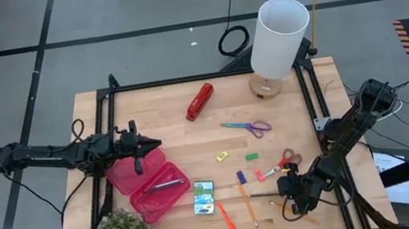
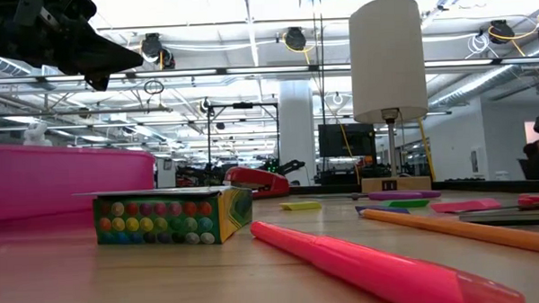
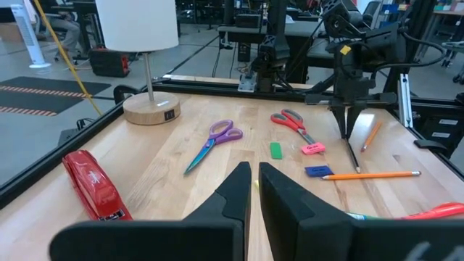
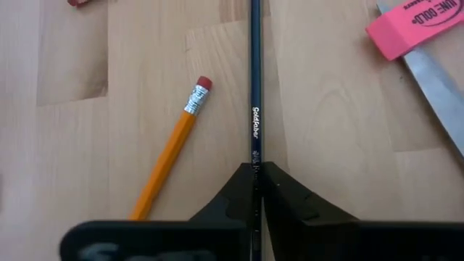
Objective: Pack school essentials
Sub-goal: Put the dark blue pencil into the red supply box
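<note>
Near table edge, right claw (image 4: 255, 177) down, pinching dark pencil (image 4: 255, 94)

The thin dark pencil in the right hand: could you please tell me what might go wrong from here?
The right hand is shut on the thin dark pencil near one end, so it may pivot or slip when lifted. The yellow pencil with a red eraser lies close beside and could get nudged.
</note>
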Robot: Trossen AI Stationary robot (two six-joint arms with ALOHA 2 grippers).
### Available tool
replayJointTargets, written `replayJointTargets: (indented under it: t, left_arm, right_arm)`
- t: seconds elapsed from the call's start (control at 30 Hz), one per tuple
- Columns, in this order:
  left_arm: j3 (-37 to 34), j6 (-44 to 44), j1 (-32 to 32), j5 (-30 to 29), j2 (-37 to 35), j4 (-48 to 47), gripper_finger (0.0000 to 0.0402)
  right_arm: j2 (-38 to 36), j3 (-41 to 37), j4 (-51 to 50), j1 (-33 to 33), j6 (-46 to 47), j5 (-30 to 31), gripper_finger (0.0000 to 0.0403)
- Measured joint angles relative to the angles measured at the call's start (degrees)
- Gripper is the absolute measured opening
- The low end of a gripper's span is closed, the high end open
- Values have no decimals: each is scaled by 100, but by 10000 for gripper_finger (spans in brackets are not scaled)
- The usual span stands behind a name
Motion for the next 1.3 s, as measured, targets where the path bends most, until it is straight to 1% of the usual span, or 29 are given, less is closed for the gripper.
replayJointTargets:
  t: [0.33, 0.6, 0.7, 0.73, 0.83, 0.97, 1.1, 1.2, 1.3]
  left_arm:
    - [0, 9, 0, 0, 0, 2, 33]
    - [0, -32, 0, 0, 0, 7, 33]
    - [0, -36, -4, 0, 0, 41, 33]
    - [3, -36, -15, 1, 15, 73, 34]
    - [238, -51, -102, -5, 204, -91, 51]
    - [828, -140, -356, -229, 885, -494, 108]
    - [1480, -187, -607, -448, 1903, -662, 160]
    - [2018, -139, -723, -511, 2695, -670, 177]
    - [2584, 41, -829, -509, 3506, -812, 181]
  right_arm:
    - [-335, 2, 202, -344, -439, 124, 13]
    - [-340, 9, 1176, -1247, -1550, 121, 13]
    - [-342, 13, 1375, -1585, -1970, 83, 13]
    - [-342, 13, 1400, -1702, -2069, -16, 13]
    - [-342, 13, 1413, -2045, -2251, -183, 13]
    - [-342, 16, 1427, -2470, -2507, -369, 13]
    - [-343, 88, 1421, -2873, -2767, -649, 13]
    - [-344, 195, 1384, -3139, -3003, -862, 13]
    - [-344, 336, 1334, -3427, -3240, -1262, 13]
